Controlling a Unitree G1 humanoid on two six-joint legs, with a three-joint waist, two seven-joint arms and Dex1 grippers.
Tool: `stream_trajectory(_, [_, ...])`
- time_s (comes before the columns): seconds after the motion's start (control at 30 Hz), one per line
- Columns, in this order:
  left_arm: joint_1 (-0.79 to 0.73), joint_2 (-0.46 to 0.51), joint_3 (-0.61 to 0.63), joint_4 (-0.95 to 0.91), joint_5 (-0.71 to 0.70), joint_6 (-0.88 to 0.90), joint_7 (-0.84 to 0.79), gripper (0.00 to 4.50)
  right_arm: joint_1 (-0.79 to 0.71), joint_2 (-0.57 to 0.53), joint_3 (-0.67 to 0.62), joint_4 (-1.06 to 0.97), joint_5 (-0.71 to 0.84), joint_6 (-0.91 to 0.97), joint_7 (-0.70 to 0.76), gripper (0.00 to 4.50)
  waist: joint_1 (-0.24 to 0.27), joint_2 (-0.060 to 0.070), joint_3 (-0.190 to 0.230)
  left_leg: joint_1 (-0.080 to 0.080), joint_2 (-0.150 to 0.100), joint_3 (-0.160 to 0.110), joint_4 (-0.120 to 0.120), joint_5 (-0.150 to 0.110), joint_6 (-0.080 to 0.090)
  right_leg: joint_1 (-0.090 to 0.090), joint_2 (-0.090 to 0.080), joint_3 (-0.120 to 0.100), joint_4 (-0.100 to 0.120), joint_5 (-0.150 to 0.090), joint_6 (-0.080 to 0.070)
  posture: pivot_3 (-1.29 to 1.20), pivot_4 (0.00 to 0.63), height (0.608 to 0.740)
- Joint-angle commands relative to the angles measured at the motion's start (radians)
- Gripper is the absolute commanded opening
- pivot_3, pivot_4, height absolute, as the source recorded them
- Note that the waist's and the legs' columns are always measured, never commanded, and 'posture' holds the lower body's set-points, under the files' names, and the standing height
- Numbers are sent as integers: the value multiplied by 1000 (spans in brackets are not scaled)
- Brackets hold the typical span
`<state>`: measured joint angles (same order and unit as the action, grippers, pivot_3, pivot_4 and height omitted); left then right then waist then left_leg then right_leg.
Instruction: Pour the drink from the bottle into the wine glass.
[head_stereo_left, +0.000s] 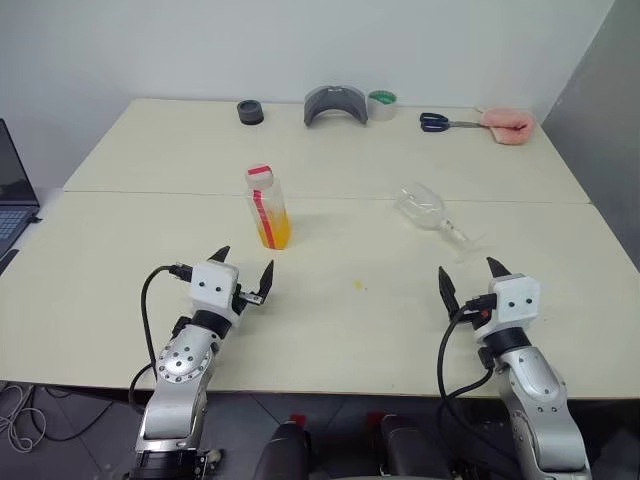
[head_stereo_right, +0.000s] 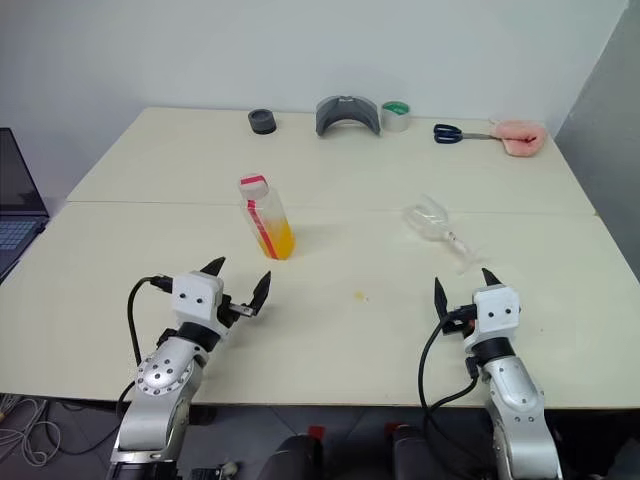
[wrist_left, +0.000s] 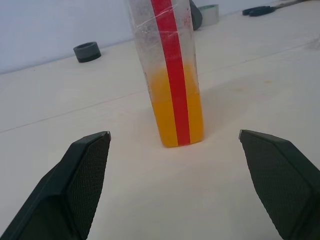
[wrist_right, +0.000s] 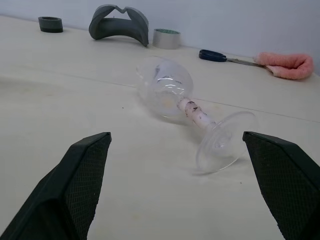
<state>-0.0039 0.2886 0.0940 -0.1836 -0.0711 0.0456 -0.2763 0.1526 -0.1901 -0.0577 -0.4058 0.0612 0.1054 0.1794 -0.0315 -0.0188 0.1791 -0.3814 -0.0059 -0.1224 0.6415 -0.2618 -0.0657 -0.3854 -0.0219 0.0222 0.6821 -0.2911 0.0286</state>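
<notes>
The bottle (head_stereo_left: 266, 207) stands upright on the table (head_stereo_left: 330, 330), left of centre, capped in white and red, with a red label strip. The orange drink (wrist_left: 176, 110) fills about its lower third. The wine glass (head_stereo_left: 428, 212) lies on its side right of centre, its foot towards the near right edge. My left gripper (head_stereo_left: 243, 268) hangs open a short way in front of the bottle, touching nothing. My right gripper (head_stereo_left: 470, 272) is open too, just short of the glass's foot (wrist_right: 220, 142).
Along the far edge lie a black ring (head_stereo_left: 250, 111), a grey curved piece (head_stereo_left: 335, 103), a roll of tape (head_stereo_left: 382, 104), scissors (head_stereo_left: 445, 122) and a pink cloth (head_stereo_left: 508, 124). A laptop (head_stereo_left: 12, 200) sits at the left edge.
</notes>
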Motion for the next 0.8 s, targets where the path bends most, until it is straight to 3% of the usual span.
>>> stream_trajectory(0.03, [-11,4,-2,-10,-6,-41,-14,4432,-12,-9,-15,-5,5,-23,7,4500,0,0,0,0,0,0,0,0,0,0,0,0,0,0,0,0,150,740])
stream_trajectory(0.8, [1,8,-5,-35,-20,-46,-53,4432,-36,-15,2,-35,1,17,16,4500,0,0,0,0,0,0,0,0,0,0,0,0,0,0,0,0,150,740])
